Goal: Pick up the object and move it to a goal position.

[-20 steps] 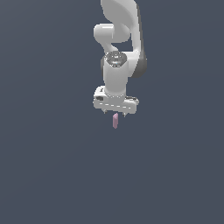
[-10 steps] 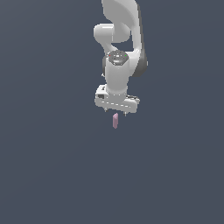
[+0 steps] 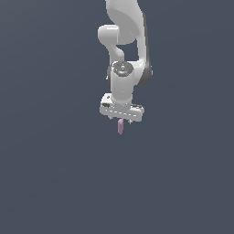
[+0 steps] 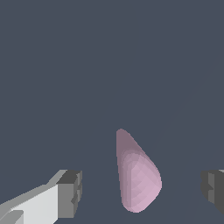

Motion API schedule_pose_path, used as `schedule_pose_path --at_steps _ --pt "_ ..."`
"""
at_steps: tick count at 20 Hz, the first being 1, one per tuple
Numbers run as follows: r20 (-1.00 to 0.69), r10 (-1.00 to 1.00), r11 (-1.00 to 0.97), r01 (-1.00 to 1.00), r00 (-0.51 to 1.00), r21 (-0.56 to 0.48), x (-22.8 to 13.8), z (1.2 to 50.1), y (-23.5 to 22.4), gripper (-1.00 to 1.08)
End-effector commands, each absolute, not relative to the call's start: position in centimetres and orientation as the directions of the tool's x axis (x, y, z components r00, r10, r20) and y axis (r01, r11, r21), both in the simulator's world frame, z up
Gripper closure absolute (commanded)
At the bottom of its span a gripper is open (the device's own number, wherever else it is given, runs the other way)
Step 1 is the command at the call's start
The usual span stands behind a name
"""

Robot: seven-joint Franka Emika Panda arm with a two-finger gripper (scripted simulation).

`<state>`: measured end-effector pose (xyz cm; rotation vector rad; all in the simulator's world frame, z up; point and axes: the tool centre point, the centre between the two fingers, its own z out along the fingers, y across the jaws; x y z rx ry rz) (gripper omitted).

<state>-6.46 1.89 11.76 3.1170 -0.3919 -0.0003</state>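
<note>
The object (image 3: pixel 120 127) is a thin pink-mauve stick with a rounded end, poking out just under the white hand in the exterior view. In the wrist view the object (image 4: pixel 136 175) stands between the two dark finger pads (image 4: pixel 71 192), with a clear gap on each side and neither pad touching it. My gripper (image 3: pixel 120 120) points down over it. In the wrist view the gripper (image 4: pixel 142 189) stands open around the object, with its second pad cut off by the picture's edge.
A flat dark grey-blue surface (image 3: pixel 55 173) fills both views. The white arm (image 3: pixel 128 27) rises out of the exterior view's top.
The hand has come down a little over the object, so less of the pink stick shows below it. The object has stayed where it was.
</note>
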Motion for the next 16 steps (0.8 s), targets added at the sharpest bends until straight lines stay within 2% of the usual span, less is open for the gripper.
schedule_pose_path --at_steps 1,7,8,16 --pt "0.000 -0.249 -0.969 -0.249 0.969 0.000 -6.5 10.6 1.9 -0.92" --pt "0.000 -0.249 -0.968 -0.249 0.968 0.000 -6.4 9.6 1.9 -0.92" --pt "0.000 -0.249 -0.968 -0.249 0.968 0.000 -6.4 9.6 1.9 1.08" --pt "0.000 -0.249 -0.968 -0.249 0.968 0.000 -6.4 9.6 1.9 1.08"
